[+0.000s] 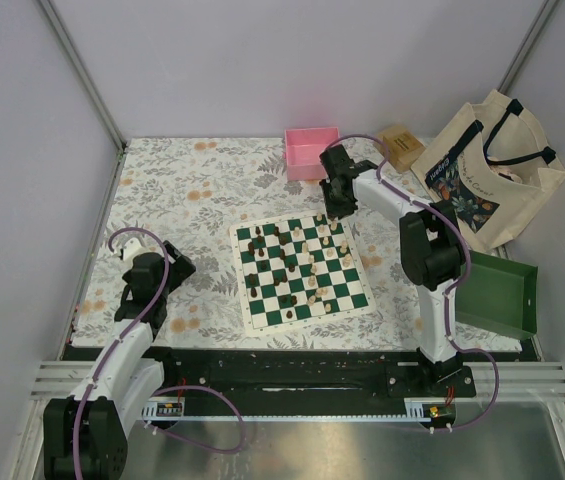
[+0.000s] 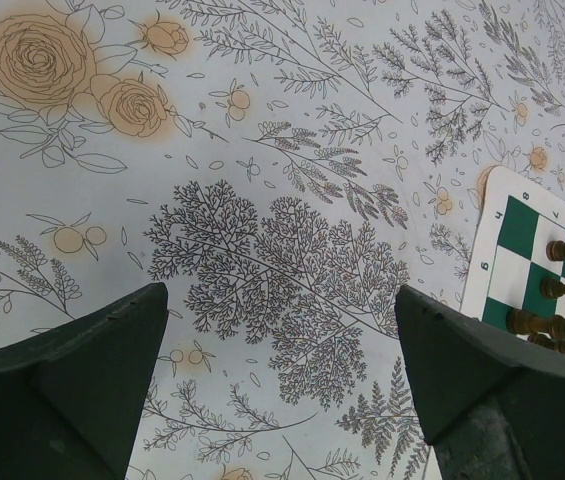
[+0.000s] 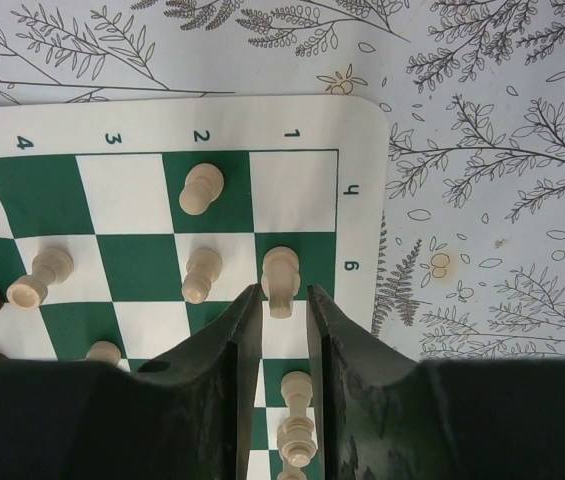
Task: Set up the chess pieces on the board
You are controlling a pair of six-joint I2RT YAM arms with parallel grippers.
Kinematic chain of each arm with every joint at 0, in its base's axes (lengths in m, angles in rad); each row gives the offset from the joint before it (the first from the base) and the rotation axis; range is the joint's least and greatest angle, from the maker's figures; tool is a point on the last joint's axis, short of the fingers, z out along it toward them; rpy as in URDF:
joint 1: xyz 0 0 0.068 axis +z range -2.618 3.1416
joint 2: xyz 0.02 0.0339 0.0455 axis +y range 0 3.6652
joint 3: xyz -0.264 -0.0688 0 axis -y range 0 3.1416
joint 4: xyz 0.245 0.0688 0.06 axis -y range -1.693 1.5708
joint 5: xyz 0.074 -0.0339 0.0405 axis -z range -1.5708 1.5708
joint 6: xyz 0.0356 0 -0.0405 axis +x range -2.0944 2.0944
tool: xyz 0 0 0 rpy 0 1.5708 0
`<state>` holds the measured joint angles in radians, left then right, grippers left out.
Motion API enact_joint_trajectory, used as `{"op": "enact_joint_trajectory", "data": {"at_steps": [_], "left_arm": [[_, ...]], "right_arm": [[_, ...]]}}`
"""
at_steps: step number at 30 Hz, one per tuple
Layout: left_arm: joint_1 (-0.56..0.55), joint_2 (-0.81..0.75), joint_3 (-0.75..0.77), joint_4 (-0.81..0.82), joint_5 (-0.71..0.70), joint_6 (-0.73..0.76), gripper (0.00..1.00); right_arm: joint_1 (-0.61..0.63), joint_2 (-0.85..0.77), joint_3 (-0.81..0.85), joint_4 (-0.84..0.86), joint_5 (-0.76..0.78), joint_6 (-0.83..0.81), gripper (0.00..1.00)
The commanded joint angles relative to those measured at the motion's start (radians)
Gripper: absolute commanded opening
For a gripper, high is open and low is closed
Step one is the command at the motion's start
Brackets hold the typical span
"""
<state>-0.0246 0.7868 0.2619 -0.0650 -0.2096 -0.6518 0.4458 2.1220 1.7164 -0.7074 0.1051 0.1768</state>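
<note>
the right gripper [image 3: 284, 292] hangs over the 1 o'clock corner of the board [image 1: 354, 296]. its fingers are narrowly spread on either side of one cream piece [image 3: 280, 268], which stands upright on a green edge-file square. a sliver of clearance seems to show, so the piece is judged to be standing free rather than pinched. the narrow spread probably keeps the fingers off the neighbouring cream pieces [image 3: 202, 188] at 9 to 11 o'clock.

the left gripper [image 2: 277, 300] is spread wide over bare floral cloth with nothing between its fingers. it is parked at the board's 9 o'clock, probably to keep clear of the working arm.

only the right wrist view resolves the finger gap and the square labels. only the top view shows the pieces scattered mid-board, so setup looks far from complete. the left wrist view also shows dark pieces [image 2: 562, 290] lined along the near edge.
</note>
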Motion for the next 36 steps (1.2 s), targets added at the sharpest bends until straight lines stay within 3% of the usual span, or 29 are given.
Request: {"op": "enact_joint_trajectory", "data": {"at_steps": [1,12,19,36], "left_arm": [[0.002,-0.006,0.010,0.045,-0.007,0.004,0.99],[0.000,-0.006,0.010,0.044,-0.008,0.003,0.99],[0.002,-0.006,0.010,0.042,-0.011,0.003,0.99],[0.002,-0.004,0.011,0.040,-0.013,0.001,0.99]], "right_arm": [[-0.004,0.010,0.032,-0.012,-0.025,-0.005,0.33],[-0.006,0.032,0.032,-0.012,-0.031,-0.002,0.27],[-0.006,0.009,0.026,-0.012,-0.018,-0.007,0.14],[-0.007,-0.030,0.003,-0.015,0.015,-0.013,0.11]]}}
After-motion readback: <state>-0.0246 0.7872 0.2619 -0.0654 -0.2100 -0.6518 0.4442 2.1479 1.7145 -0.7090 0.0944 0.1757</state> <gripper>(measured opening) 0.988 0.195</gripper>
